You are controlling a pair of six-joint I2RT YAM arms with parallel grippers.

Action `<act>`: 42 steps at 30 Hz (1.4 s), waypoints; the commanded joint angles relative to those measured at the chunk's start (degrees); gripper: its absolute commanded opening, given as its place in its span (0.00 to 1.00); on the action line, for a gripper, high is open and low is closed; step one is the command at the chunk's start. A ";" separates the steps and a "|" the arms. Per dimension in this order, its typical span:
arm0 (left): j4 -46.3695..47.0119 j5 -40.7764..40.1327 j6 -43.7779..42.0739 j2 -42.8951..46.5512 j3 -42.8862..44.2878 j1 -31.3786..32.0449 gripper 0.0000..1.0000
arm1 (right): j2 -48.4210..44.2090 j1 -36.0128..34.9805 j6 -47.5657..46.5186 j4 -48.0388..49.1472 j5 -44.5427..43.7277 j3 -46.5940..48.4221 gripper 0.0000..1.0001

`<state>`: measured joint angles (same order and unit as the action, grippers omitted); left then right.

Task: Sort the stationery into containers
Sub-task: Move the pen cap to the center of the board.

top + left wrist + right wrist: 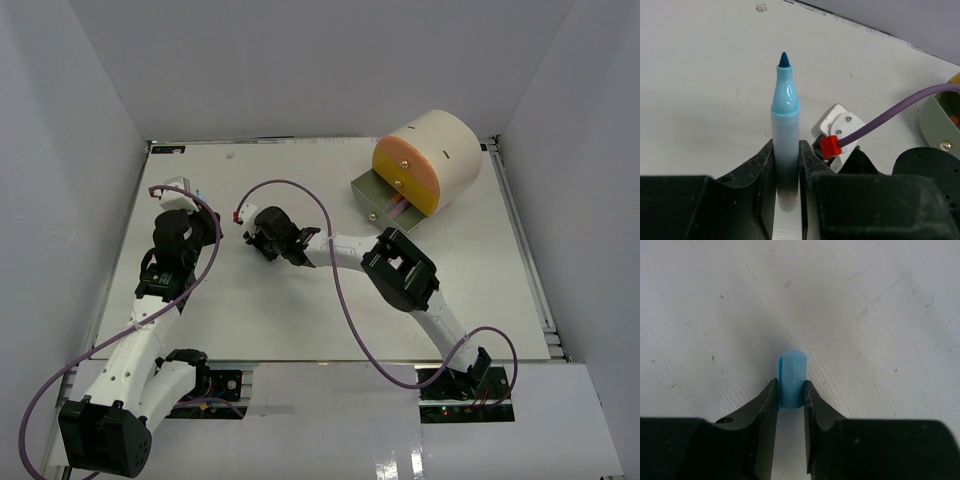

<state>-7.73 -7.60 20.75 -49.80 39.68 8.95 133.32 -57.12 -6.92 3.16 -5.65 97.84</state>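
Our left pincer (786, 152) was clamped on the barrel of an uncapped light-blue marker (785, 110). Our right pincer (790, 390) pinched its cap (792, 371) over the worktop (875, 315). We judged both to be light, stiff, slick plastic. The marker was best held mid-barrel and the cap squeezed gently.

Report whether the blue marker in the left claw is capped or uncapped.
Uncapped. The marker has its dark tip bare in the left claw, while the right claw grips a blue cap separately.

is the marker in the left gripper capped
No, the teal marker clamped in the left gripper shows its bare dark felt tip.
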 commanded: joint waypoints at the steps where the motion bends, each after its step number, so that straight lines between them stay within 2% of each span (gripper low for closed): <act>1: 1.13 2.23 -0.89 0.76 -1.01 -0.25 0.11 | -4.89 -0.18 -0.29 0.27 -0.85 -5.35 0.19; 11: 4.03 11.36 -2.38 0.76 -1.54 -0.16 0.15 | -23.88 0.43 4.53 2.64 2.56 -30.22 0.17; 17: 5.09 14.88 -2.82 0.05 -1.62 -0.16 0.16 | -31.18 0.96 7.88 -0.59 3.81 -38.77 0.24; 27: 5.27 16.56 -3.00 -0.30 -1.62 -0.16 0.17 | -32.24 0.96 7.62 -13.95 0.56 -38.17 0.33; 33: 5.09 16.65 -3.00 -0.56 -1.45 -0.16 0.18 | -30.75 0.96 7.18 -18.27 -0.94 -35.36 0.44; 42: 5.00 16.74 -3.00 -0.65 -1.45 -0.16 0.18 | -28.46 1.05 4.99 -22.23 -1.91 -29.38 0.48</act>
<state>-3.86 8.23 18.24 -50.59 38.17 8.95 104.29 -56.25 -0.49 -16.75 -6.76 65.36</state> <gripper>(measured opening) 0.288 0.474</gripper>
